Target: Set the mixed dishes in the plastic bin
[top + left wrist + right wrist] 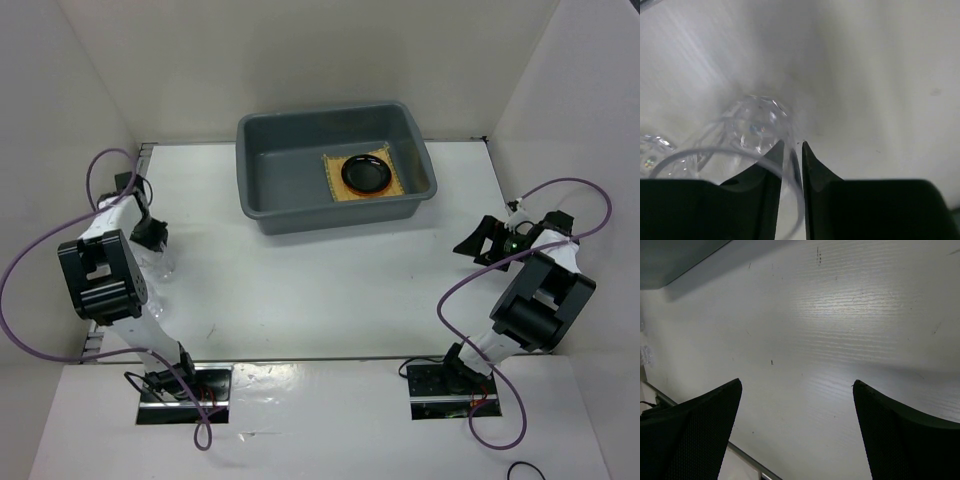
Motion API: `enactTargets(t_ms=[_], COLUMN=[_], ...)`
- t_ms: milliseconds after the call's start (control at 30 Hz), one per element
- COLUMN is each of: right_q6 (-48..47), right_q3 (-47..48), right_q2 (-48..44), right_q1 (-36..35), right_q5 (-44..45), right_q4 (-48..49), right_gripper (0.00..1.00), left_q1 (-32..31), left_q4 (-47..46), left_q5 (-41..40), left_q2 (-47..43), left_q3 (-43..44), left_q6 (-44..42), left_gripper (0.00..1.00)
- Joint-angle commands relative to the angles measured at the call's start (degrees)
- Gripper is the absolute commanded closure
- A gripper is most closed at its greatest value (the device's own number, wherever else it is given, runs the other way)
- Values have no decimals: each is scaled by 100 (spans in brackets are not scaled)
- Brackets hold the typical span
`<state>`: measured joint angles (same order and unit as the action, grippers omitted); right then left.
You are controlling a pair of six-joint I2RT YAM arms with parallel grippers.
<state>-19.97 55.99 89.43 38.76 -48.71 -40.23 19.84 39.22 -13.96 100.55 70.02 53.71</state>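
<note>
thin pinch on glass, a neighbour close by

the left gripper [792,145] is narrowed on the wall of a cup [752,127], one finger inside the rim and one outside, with only the glass between them. the cup stands on the table [840,315] at the far left, well apart from the bin [262,205]. the mat [335,178] and the black plate [367,172] on it already lie in the bin. the right gripper [796,381] hangs wide open over bare table, holding nothing.

risks, as i judge them:
- the grip takes one side of the rim only, and smooth glass could slip or let the cup swing and tilt once lifted.
- a second cup [652,150] sits just beside the held one. a sideways drag or a swinging base could knock it over or roll it toward the table edge.
- the carry to the bin is long, and a low pass could clip the rim.
- a high release over the black plate could crack glass on it.
</note>
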Motion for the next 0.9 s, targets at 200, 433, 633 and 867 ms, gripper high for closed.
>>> enactTargets(t_ms=[200, 433, 633, 867], right_q6=[19, 19, 19, 19], right_q3=[193, 193, 141, 141], right_q2=[-75, -75, -14, 57], right_q1=[8, 8, 8, 8], right_q5=[-60, -60, -130, -130], right_q4=[6, 6, 68, 6], right_gripper=[5, 5, 5, 5], left_q1=[-84, -1955, -3106, -3662], left_q4=[-4163, -1440, 717, 1052], left_q5=[3501, 3927, 3709, 2610], left_q2=[-503, 1631, 3269, 3269], left_q3=[1646, 6218, 8441, 7150], left_q6=[884, -1904, -3147, -3552], left_gripper=[100, 100, 100, 100])
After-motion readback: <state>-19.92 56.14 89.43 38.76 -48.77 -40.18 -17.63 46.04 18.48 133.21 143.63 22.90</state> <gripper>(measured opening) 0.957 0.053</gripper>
